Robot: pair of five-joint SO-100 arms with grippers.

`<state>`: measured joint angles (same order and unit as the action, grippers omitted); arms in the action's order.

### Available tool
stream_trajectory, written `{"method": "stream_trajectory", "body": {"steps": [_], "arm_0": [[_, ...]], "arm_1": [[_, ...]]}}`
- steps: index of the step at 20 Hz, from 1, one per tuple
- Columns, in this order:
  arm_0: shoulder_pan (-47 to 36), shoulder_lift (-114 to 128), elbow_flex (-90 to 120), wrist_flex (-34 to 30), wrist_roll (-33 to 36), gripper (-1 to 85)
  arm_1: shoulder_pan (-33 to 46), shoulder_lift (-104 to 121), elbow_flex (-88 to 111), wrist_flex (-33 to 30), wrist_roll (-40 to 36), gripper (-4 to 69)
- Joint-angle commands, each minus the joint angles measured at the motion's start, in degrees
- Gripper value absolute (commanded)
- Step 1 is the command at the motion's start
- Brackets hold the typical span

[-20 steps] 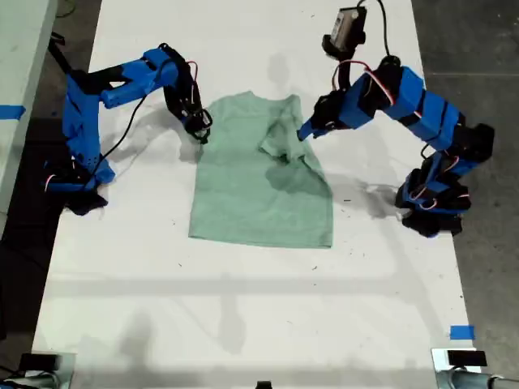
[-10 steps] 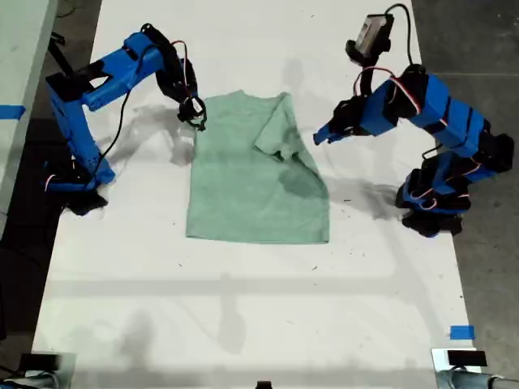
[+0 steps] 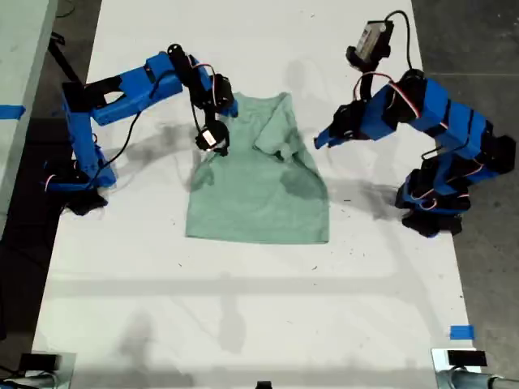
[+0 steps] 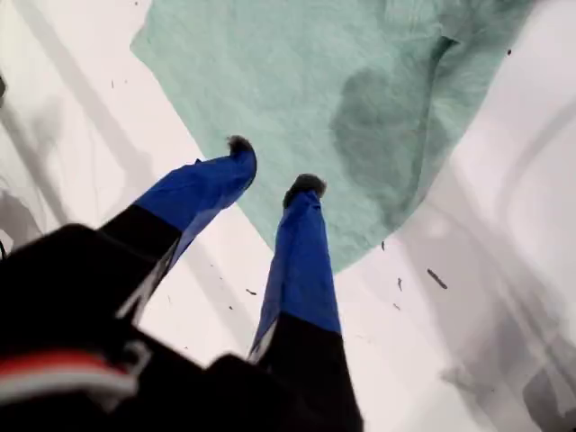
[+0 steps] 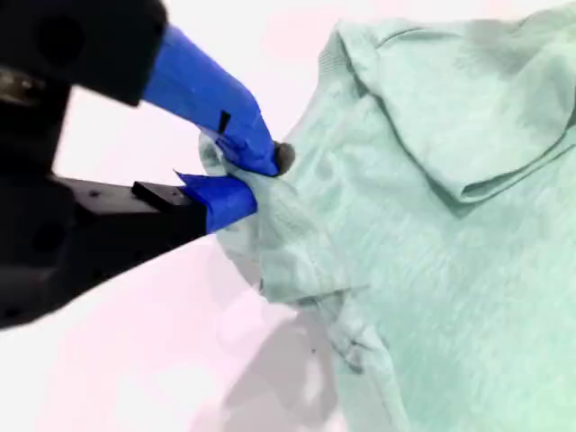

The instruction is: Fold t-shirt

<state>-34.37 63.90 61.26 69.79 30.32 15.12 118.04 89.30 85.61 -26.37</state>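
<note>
The pale mint-green t-shirt (image 3: 259,194) lies flat on the white table, neck towards the far edge. The sleeve on the exterior view's right is folded in over the body. My second gripper (image 3: 215,139) is on the arm at the exterior view's left. It is shut on the other sleeve's cloth (image 5: 270,225) and holds it bunched above the shirt (image 5: 450,225). My first gripper (image 3: 318,140), on the arm at the exterior view's right, hovers beside the shirt's edge. Its jaws (image 4: 274,166) are open and hold nothing, with the shirt (image 4: 315,72) just beyond them.
The white table (image 3: 243,308) runs towards the near edge. A blue tape mark (image 3: 461,331) sits near the exterior view's lower right corner. Dark floor borders both sides. The two arm bases (image 3: 77,182) (image 3: 434,211) stand at the table's sides.
My second gripper has closed on the sleeve at the shirt's shoulder and carried it inward over the shirt. My first gripper has drawn back off the folded sleeve and stays beside the shirt.
</note>
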Motion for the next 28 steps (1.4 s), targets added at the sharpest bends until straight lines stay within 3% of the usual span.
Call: {"method": "stream_trajectory", "body": {"steps": [1, 3, 5, 6, 10, 14, 16, 19, 23, 28], "arm_0": [[1.7, -5.3, -6.5, -6.2, -3.3, 3.0], [0.1, -12.0, -10.6, -8.9, -4.7, 7.2], [-0.5, -15.9, -15.1, -10.3, -3.2, 25.8], [-0.4, -15.2, -15.9, -10.9, -1.8, 27.2], [1.8, -2.0, -15.0, -4.7, 1.0, 28.8], [6.6, 12.0, -8.8, 9.7, 2.9, 28.8], [9.7, 17.1, -3.6, 16.7, 2.7, 29.0], [15.4, 22.6, 3.4, 23.9, 0.7, 29.2], [22.5, 32.4, 16.2, 22.3, -4.2, 29.3], [26.1, 38.3, 27.2, 18.7, -9.1, 29.2]], "arm_1": [[-1.5, 3.4, 0.8, -1.5, 1.5, 11.6], [-2.7, 4.3, 3.3, -2.4, 2.8, 11.5], [-4.0, 5.6, 6.5, -3.6, 4.3, 11.4], [-4.6, 6.6, 8.4, -4.3, 5.0, 11.4], [-6.9, 12.0, 18.5, -8.0, 7.5, 11.4], [-10.9, 17.4, 26.1, -6.7, 9.3, 11.2], [-12.7, 19.5, 29.4, -3.7, 10.4, 24.5], [-15.5, 22.4, 31.4, -1.1, 11.6, 28.8], [-17.8, 23.2, 35.4, -1.2, 12.0, 30.5], [-17.7, 21.4, 42.5, -8.3, 10.8, 29.7]]}}
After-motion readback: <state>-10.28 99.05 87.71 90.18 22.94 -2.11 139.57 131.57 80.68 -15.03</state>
